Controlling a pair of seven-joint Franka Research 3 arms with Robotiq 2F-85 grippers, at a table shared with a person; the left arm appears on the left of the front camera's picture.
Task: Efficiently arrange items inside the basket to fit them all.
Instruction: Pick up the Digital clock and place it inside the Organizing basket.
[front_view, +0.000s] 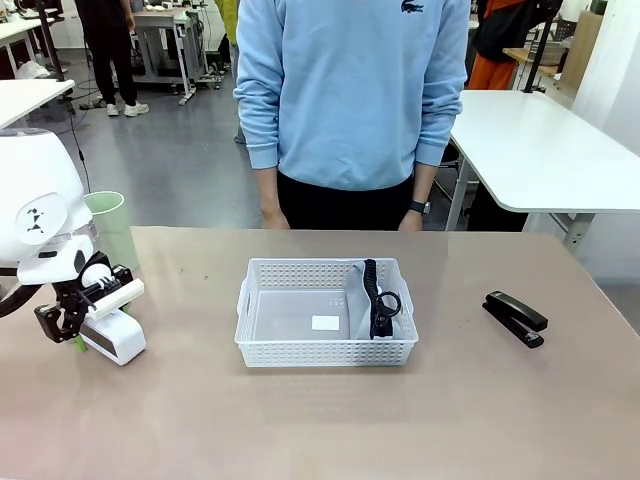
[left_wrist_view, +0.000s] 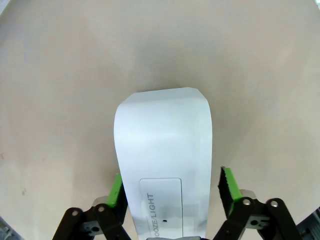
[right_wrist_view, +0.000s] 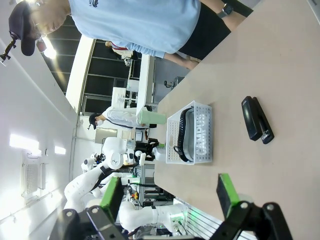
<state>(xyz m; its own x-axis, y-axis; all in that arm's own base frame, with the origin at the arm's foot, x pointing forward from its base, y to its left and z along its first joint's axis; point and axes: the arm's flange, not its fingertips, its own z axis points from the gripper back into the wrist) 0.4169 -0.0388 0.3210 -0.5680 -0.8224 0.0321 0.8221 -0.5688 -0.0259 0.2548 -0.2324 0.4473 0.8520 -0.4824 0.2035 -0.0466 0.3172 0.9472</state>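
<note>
I have the left gripper (left_wrist_view: 172, 184) down over the device (left_wrist_view: 162, 135), which stands upright on the table (front_view: 300, 420) at my far left, well apart from the basket (front_view: 325, 353). The jaws straddle its narrow width. One of the pads (left_wrist_view: 228, 181) stands just clear of the device's side and the opposite one sits against it, so I read this as wide open around the device with no firm hold yet. Coming in across the short side makes sense, because the long rounded body would not fit between the fingers any other way. The right gripper (right_wrist_view: 168, 192) hangs open over bare table with nothing in it, looking toward the stapler (front_view: 516, 318), which lies on the table to the right of the basket. The pouch (right_wrist_view: 202, 135) is already in the basket, stood on edge along the right wall with its strap (front_view: 372, 285) draped over it. I judge that is meant to leave the rest of the floor free for the device. The cup (front_view: 110, 225) stands upright behind my left arm, outside the basket. The person (front_view: 350, 90) waits at the far edge, hands down. Next I need a square clamp before lifting, since the smooth shell could slip.
</note>
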